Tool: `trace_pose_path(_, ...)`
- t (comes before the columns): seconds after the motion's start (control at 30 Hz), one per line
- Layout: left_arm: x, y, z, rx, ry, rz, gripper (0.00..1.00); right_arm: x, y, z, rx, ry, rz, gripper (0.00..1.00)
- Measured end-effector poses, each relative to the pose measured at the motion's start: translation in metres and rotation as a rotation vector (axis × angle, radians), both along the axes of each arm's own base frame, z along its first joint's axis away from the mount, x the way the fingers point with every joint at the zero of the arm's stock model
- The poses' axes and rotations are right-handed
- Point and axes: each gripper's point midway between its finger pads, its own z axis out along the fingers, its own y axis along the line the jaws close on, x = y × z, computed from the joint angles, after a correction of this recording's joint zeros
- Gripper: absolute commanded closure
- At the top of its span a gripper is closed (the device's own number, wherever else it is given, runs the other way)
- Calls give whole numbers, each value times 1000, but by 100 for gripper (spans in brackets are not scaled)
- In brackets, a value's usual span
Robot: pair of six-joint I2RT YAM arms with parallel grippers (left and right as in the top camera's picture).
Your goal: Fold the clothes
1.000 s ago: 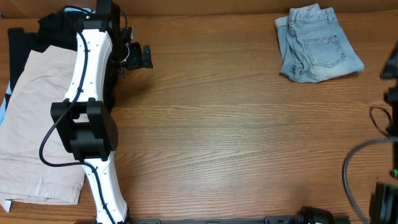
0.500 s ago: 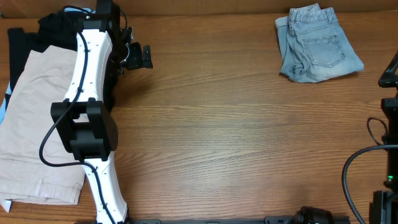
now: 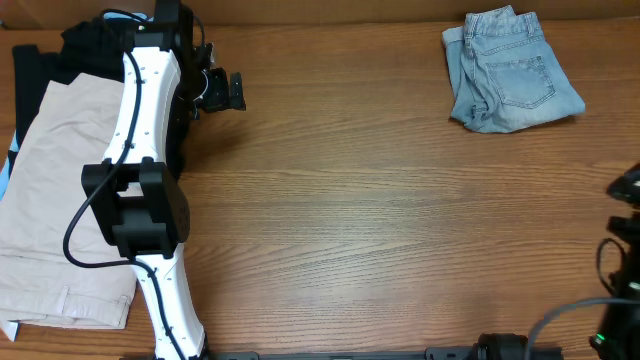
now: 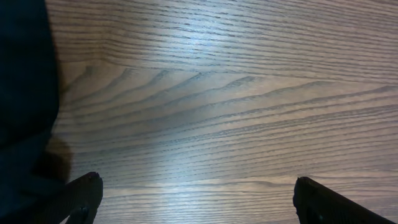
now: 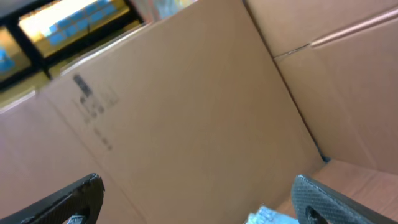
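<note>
My right arm (image 3: pixel 626 188) has slid back along the right edge of the counter (image 3: pixel 380 200), toward the near side, so less of it shows from above than a moment ago. Nothing else has moved. I think this means the right arm is done with the clothes for now and is pulling away from them.

Now I count, big things first.

There is one counter, made of brown wood.

One pair of beige shorts (image 3: pixel 60 200) lies flat along the left edge of the counter.

There are two arms. The left arm (image 3: pixel 145 120) reaches from the near edge of the counter up toward its far left corner.

One pair of jean shorts (image 3: pixel 512 70) sits at the far right corner of the counter. This is my thing to fold. It lies in a small, neat bundle with a back pocket on top, so to me it looks folded already. Nothing touches it.

One black cloth (image 3: pixel 85 40) sits at the far left corner of the counter, partly under the left arm.

There are two pincers. The left pincer (image 4: pixel 199 199) is wide apart, with nothing in it, over bare wood. The right pincer (image 5: pixel 199 199) is wide apart too, holds nothing, and points at a cardboard box (image 5: pixel 186 112) off the counter.
</note>
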Motion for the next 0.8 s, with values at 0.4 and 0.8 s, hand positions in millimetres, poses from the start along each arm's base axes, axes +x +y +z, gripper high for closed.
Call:
trace_pose_path(0.4, 0, 0, 0, 0, 0, 0, 0, 48, 79, -105, -470, -50, 352, 0)
trace_pose_path(0.8, 0, 0, 0, 0, 0, 0, 0, 52, 83, -251, -408, 109, 409, 0)
